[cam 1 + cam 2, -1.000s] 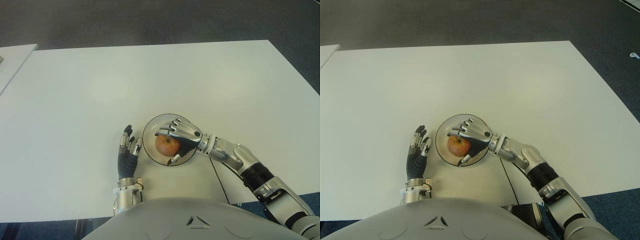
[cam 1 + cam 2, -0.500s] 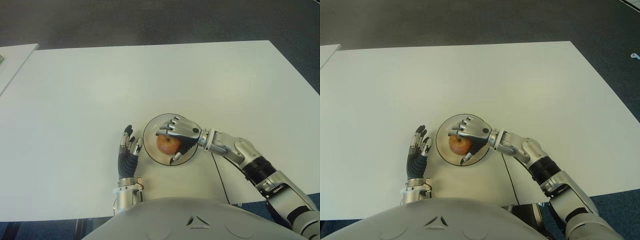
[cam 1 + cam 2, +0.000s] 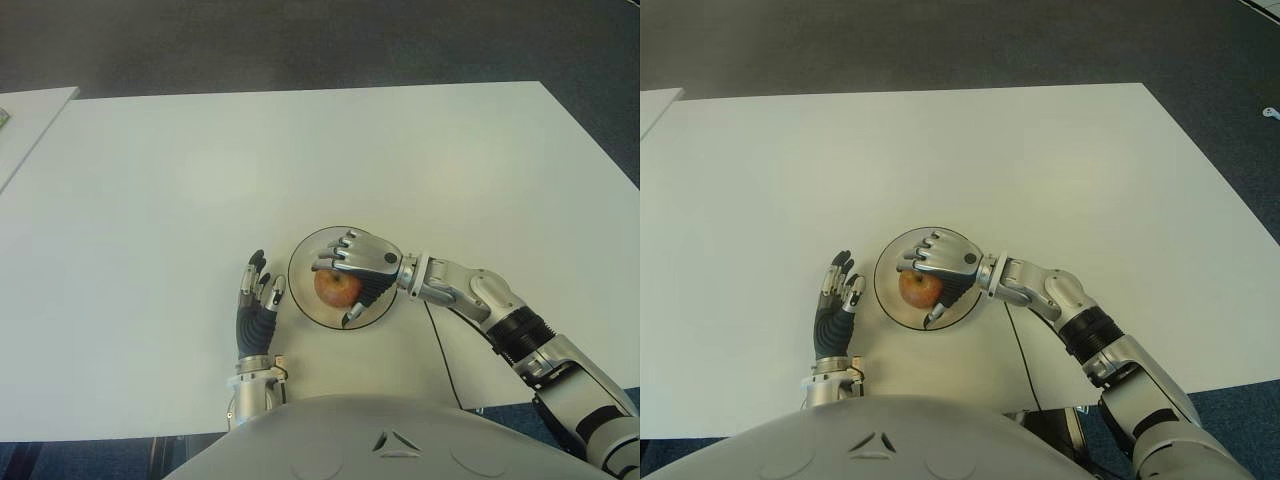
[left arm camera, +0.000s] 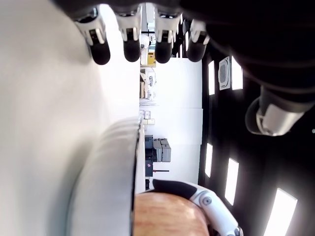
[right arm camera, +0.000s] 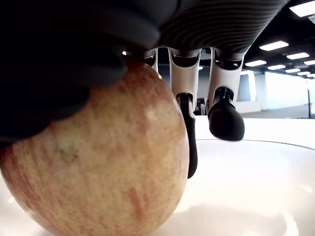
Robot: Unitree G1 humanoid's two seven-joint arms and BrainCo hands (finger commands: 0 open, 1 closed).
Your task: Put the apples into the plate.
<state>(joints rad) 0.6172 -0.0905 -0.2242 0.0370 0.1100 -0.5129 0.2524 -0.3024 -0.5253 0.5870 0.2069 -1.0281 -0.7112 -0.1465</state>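
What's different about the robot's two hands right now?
The right hand is curled over the apple in the plate; the left hand holds nothing, fingers straight. The right reaches over the plate; the left shows beside it, on its left. Both are over the white table.

A smooth, matt white table (image 3: 300, 150) with a plain, even surface. A round plate (image 3: 890, 303) that looks clear and glossy, like glass, with a thin dark rim. An apple (image 5: 98, 162) with smooth, slightly waxy red and yellow streaked skin. The right hand (image 3: 355, 268) has shiny silver metal-look shells over ribbed black rubbery padding. The left hand (image 3: 255, 300) shows matt black fingers (image 4: 130, 46) with pale plastic-looking segments.
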